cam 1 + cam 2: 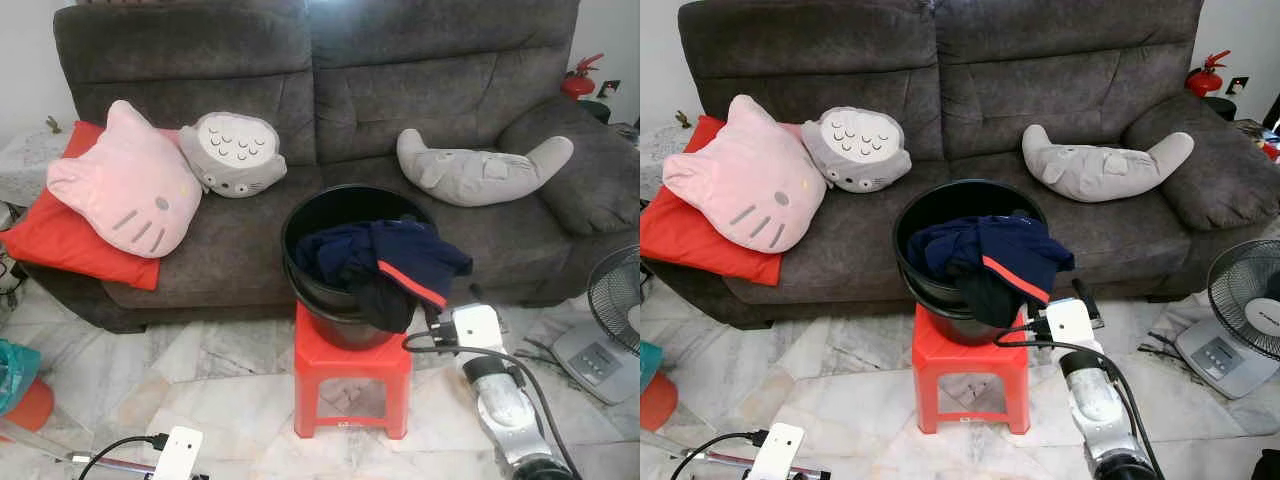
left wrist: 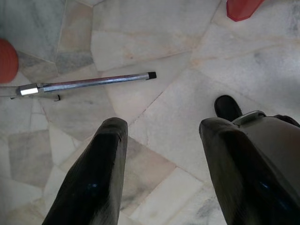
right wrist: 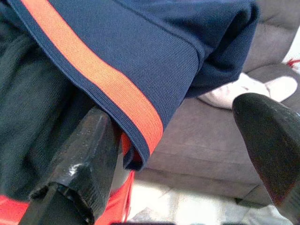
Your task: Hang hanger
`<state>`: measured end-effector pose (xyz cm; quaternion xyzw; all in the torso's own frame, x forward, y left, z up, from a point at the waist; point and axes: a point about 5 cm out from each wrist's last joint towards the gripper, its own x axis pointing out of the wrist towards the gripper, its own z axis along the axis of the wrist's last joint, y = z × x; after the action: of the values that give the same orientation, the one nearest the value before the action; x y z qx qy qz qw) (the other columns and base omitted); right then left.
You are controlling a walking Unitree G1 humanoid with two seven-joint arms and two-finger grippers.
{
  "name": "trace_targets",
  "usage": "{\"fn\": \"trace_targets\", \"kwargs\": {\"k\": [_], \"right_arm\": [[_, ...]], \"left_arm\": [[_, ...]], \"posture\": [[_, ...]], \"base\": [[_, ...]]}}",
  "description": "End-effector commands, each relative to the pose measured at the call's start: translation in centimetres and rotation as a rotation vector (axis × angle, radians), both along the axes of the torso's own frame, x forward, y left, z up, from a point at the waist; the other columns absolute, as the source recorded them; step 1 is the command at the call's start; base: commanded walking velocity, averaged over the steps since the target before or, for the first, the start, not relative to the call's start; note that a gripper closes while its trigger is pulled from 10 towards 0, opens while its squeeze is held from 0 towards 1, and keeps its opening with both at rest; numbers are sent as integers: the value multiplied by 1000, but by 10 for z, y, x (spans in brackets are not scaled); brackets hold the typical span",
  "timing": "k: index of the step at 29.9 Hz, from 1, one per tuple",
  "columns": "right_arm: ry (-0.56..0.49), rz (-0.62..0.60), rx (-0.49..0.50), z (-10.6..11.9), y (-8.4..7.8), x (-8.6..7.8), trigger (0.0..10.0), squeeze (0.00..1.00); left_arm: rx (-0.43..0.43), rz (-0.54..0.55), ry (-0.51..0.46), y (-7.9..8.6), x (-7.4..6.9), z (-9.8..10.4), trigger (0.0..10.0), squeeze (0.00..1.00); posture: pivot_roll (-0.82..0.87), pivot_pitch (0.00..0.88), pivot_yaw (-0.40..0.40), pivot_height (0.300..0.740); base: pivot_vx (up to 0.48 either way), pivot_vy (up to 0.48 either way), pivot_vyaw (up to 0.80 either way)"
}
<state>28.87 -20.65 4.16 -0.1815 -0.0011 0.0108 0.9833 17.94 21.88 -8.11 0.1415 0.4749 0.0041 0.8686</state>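
A black bucket (image 1: pixel 310 205) stands on a red plastic stool (image 1: pixel 350 365) in front of the sofa. Dark clothes fill it, and a navy garment with an orange stripe (image 1: pixel 405 262) hangs over its rim on my right. My right gripper (image 3: pixel 183 136) is open at that overhanging hem. One finger (image 3: pixel 84 150) lies against the underside of the cloth, the other (image 3: pixel 269 131) stands free beside it. Low at my left, my left gripper (image 2: pixel 161 133) is open over the marble floor, holding nothing. I see no hanger.
Behind the bucket a grey sofa (image 1: pixel 330 90) carries a pink cat cushion (image 1: pixel 125 185), a grey round cushion (image 1: pixel 232 152), a grey curved cushion (image 1: pixel 480 170) and a red pillow (image 1: pixel 55 235). A fan (image 1: pixel 615 300) stands at the right. A metal rod (image 2: pixel 93 82) lies on the floor.
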Motion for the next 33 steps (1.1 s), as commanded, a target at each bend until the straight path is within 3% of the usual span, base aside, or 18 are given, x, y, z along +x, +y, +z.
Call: {"fn": "trace_targets", "kwargs": {"k": [1,3,8,12,18,23,33], "right_arm": [[-44,7,-21,9,2,6,10000,0],[-39,-12,-41,9,0,7,10000,0],[139,-77,-73,-13,-6,3,10000,0],[209,-119,-69,-22,-11,-1,10000,0],[181,-119,-36,-20,-10,-1,10000,0],[96,-86,-11,-7,-4,6,10000,0],[30,-69,-31,-1,0,7,10000,0]], "left_arm": [[26,-8,-2,5,0,1,10000,0],[27,-7,-3,5,0,1,10000,0],[27,-8,-3,5,0,1,10000,0],[27,-8,-4,4,0,1,10000,0],[27,-8,-3,4,0,1,10000,0],[30,-10,-3,5,0,1,10000,0],[32,-8,-4,5,0,1,10000,0]], "posture": [[-174,0,75,740],[-174,0,75,740],[-172,0,73,740],[-171,0,74,740],[-173,0,74,740],[-174,0,75,740],[-172,0,75,740]], "base": [[0,0,0],[0,0,0],[0,0,0],[0,0,0],[0,0,0],[0,0,0],[0,0,0]]}}
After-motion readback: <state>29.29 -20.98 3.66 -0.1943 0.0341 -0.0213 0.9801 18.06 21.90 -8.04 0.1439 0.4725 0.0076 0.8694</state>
